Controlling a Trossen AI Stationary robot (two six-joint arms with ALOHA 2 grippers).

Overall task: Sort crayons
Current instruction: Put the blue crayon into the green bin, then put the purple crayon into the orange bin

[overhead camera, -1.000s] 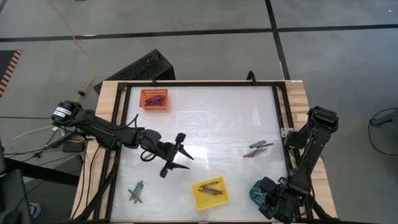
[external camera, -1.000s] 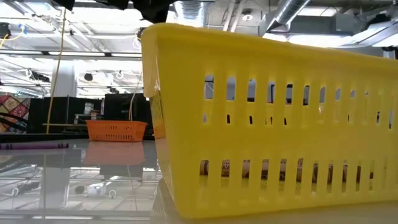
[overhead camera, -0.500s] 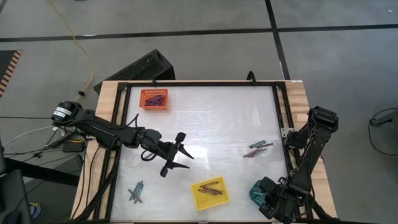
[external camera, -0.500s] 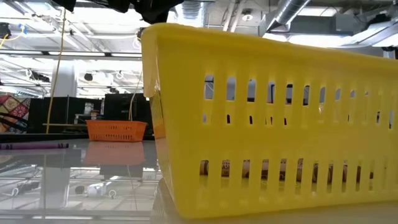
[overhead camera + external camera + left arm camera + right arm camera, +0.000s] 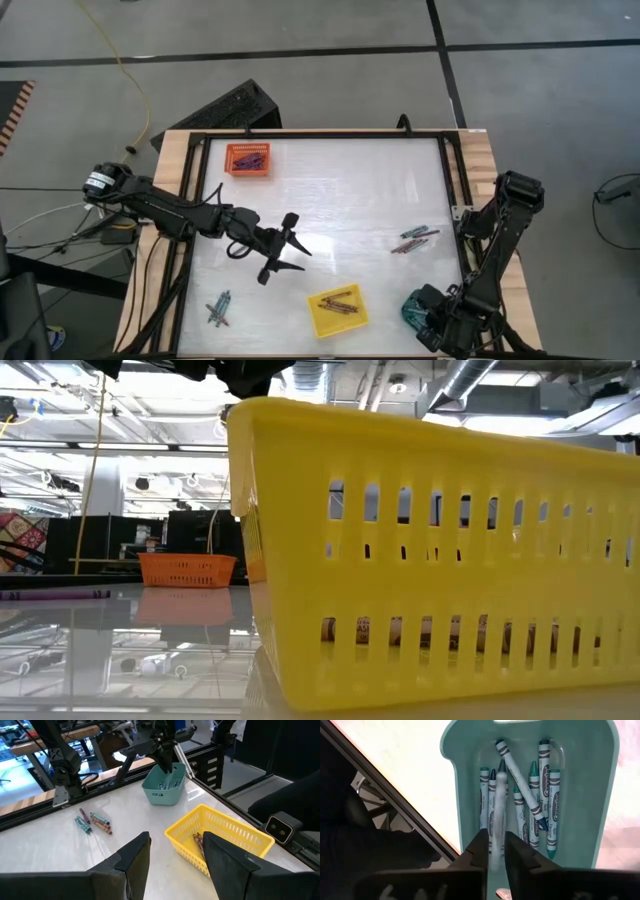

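While the right gripper (image 5: 493, 851) hangs over the teal tray (image 5: 460, 790), note a crayon (image 5: 496, 815) between its slightly parted fingers; left gripper (image 5: 172, 851) gapes empty.

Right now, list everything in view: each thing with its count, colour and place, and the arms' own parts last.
orange tray: one, orange, far left of the table, dark crayons inside.
yellow tray: one, yellow, near edge at the middle, brownish crayons inside.
teal tray: one, teal, near right corner, blue and teal crayons inside.
right loose crayons: a small cluster, teal and brownish-red, right side of the table.
left loose crayons: a small cluster, teal and brownish-red, near left corner.
table: one, white top with a dark frame.
left gripper: open, empty, over the table's middle.
right gripper: over the teal tray, a crayon between its fingers.
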